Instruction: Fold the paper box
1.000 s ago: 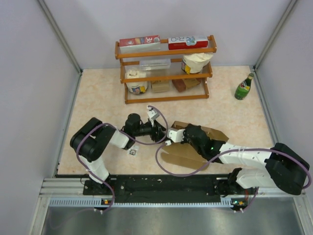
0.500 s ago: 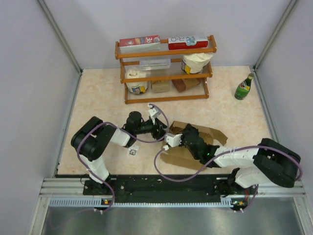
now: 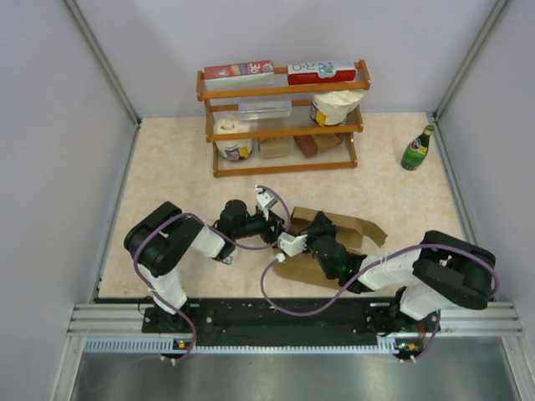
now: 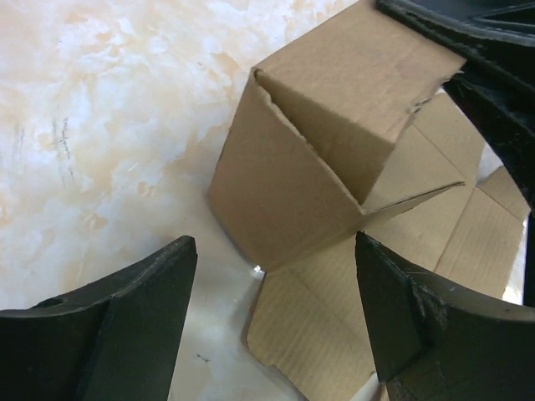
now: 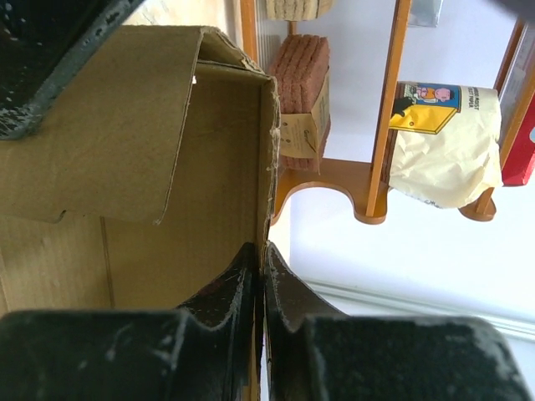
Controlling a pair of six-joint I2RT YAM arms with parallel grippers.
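Note:
The paper box (image 3: 355, 227) is a brown cardboard sheet lying partly folded in the middle of the table, with walls raised at its far left end. My right gripper (image 3: 309, 232) reaches over it from the right. In the right wrist view it (image 5: 265, 255) is shut on the thin edge of an upright wall of the box (image 5: 192, 167). My left gripper (image 3: 276, 224) comes in from the left. It (image 4: 276, 255) stands open just short of the box's raised corner (image 4: 301, 175), touching nothing.
A wooden shelf (image 3: 284, 117) with cartons, tubs and a bag stands at the back, close behind the box (image 5: 380, 125). A green bottle (image 3: 416, 149) stands at the back right. Grey walls close the table on three sides.
My right arm has drawn in towards the left and its elbow has risen, with the gripper still on the box wall. The left gripper has shifted slightly right towards the box corner.

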